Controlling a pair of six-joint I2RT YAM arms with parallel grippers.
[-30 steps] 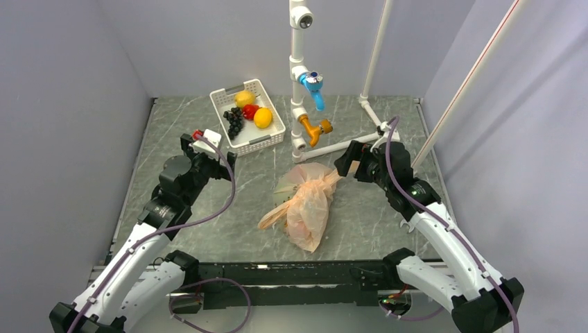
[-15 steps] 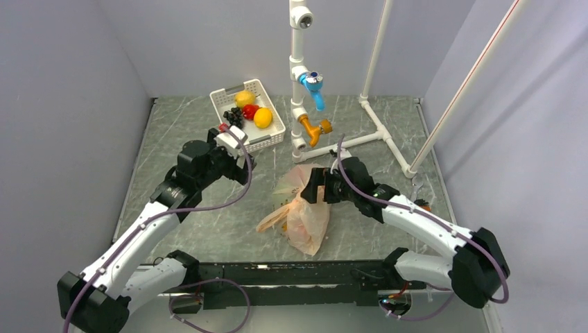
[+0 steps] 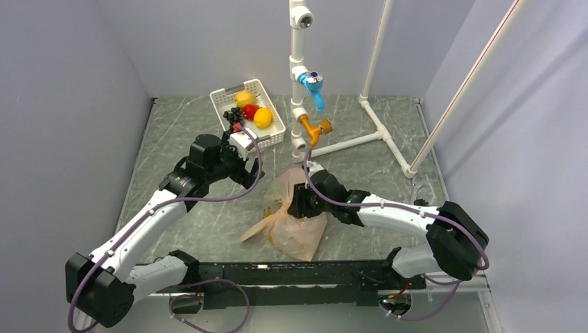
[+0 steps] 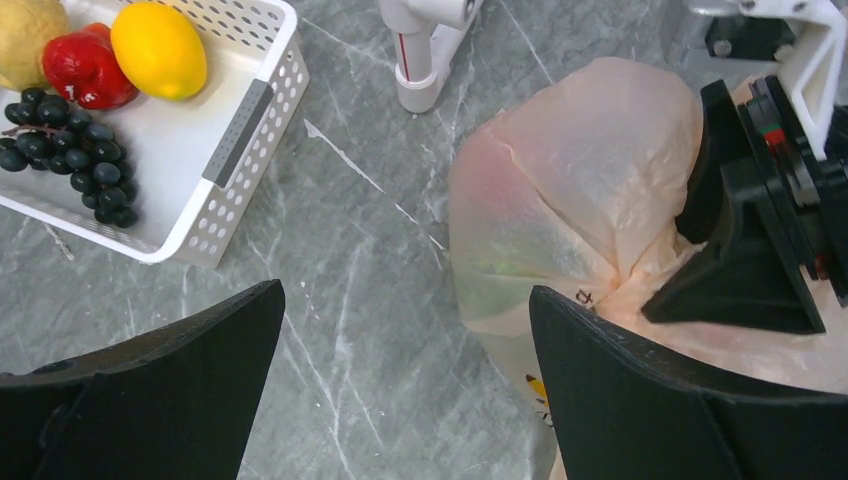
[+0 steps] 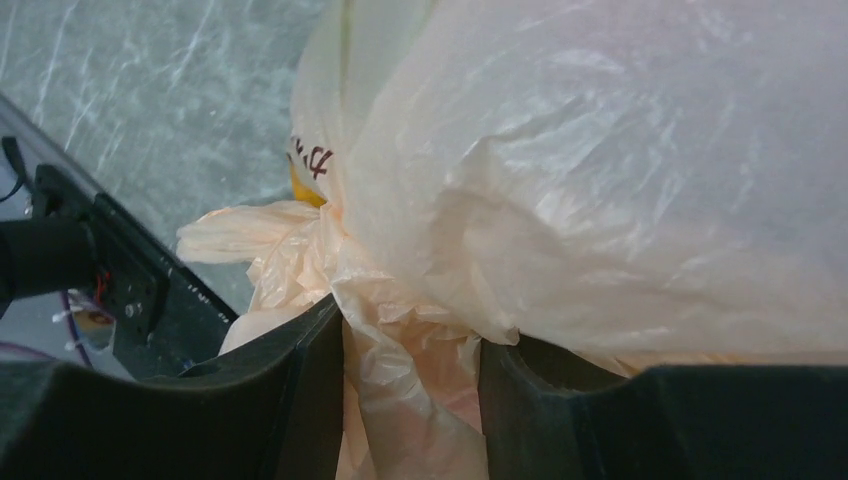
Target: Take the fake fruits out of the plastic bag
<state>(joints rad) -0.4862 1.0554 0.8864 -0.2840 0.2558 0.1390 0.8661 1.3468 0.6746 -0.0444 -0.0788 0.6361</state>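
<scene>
The peach plastic bag (image 3: 295,222) lies crumpled mid-table, its neck twisted. Through its skin I see a faint red and green tint and some plain yellow of fake fruits (image 4: 505,190); their shapes are mostly hidden. My right gripper (image 3: 303,201) sits on top of the bag, and its jaws pinch the bunched neck (image 5: 410,400) from both sides. In the right wrist view the bag (image 5: 600,200) fills most of the frame. My left gripper (image 4: 402,300) hangs open over bare table just left of the bag (image 4: 590,160), nothing between its fingers. From above, the left gripper (image 3: 251,170) is between basket and bag.
A white basket (image 3: 276,136) at the back left holds black grapes (image 4: 70,150), a red fruit (image 4: 85,65), a yellow lemon (image 4: 160,45) and another yellow fruit. A white pipe stand (image 3: 298,104) with blue and orange taps rises behind the bag.
The right arm swung in from the far right onto the bag and closed on its neck. The left arm reached right, toward the bag. The bag slid slightly forward and left.
</scene>
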